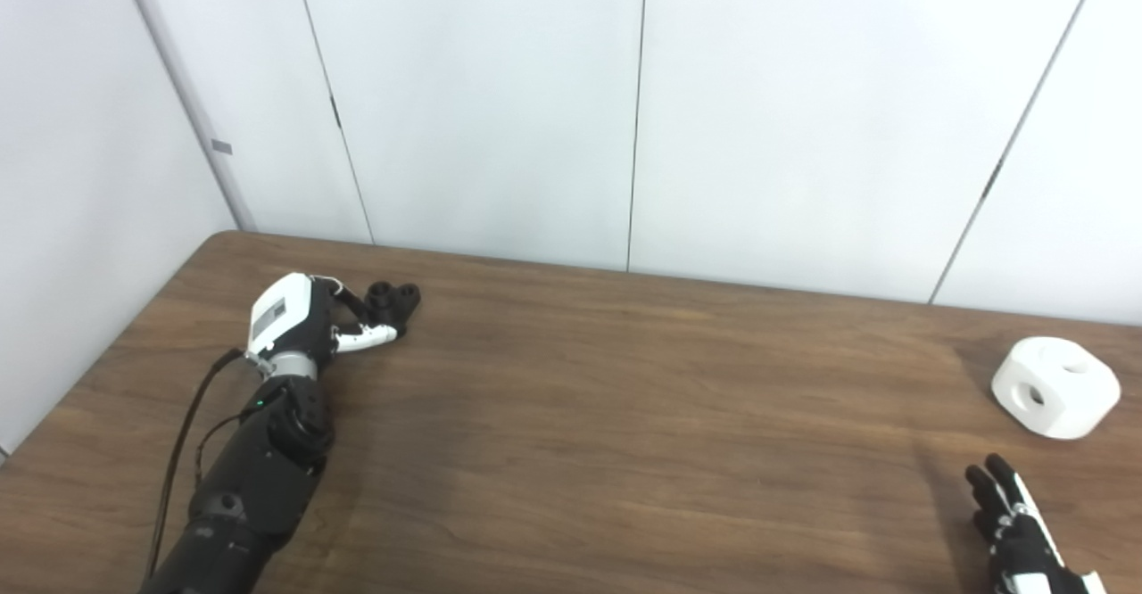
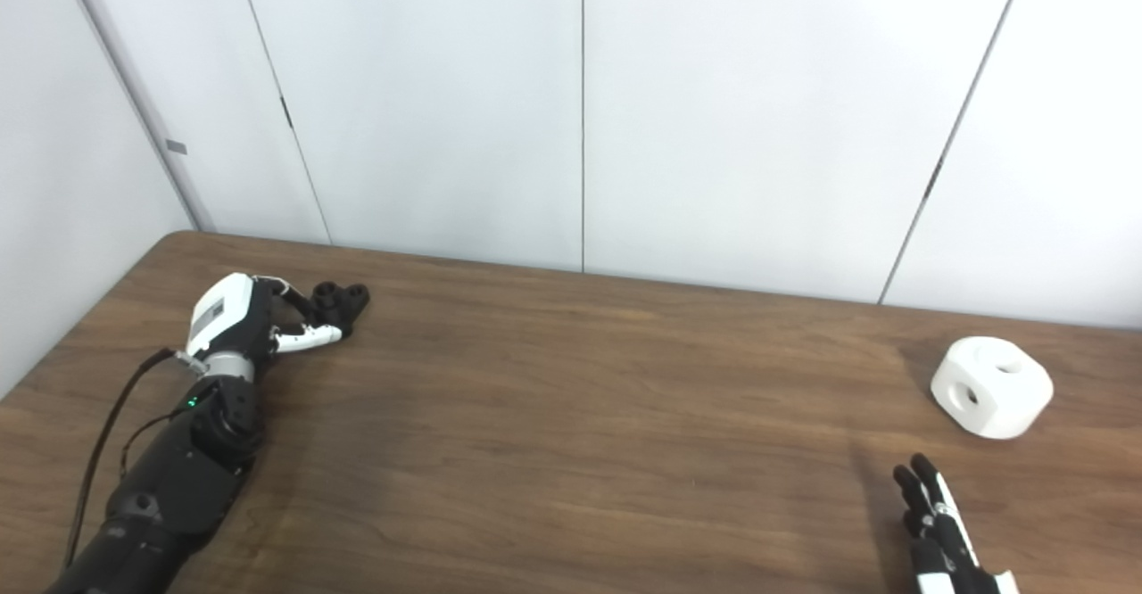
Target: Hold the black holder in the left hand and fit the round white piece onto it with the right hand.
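Black holder (image 1: 393,300), small with round sockets on top, lies far left on the table (image 1: 607,416), left hand (image 1: 308,322) grasping it. White piece (image 1: 1055,387), rounded with holes, sits far right. Right hand (image 1: 1017,532) released, fingers extended.

No legible text, labels, brands or numbers anywhere.

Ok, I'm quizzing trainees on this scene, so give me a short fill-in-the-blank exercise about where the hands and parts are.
1. The left hand is at the ____ holder.
2. The white piece lies on the ____, touched by no hand.
3. The hand nearest the white piece is the ____ hand.
4. The holder is near the table's far ____ corner.

Missing words: black; table; right; left
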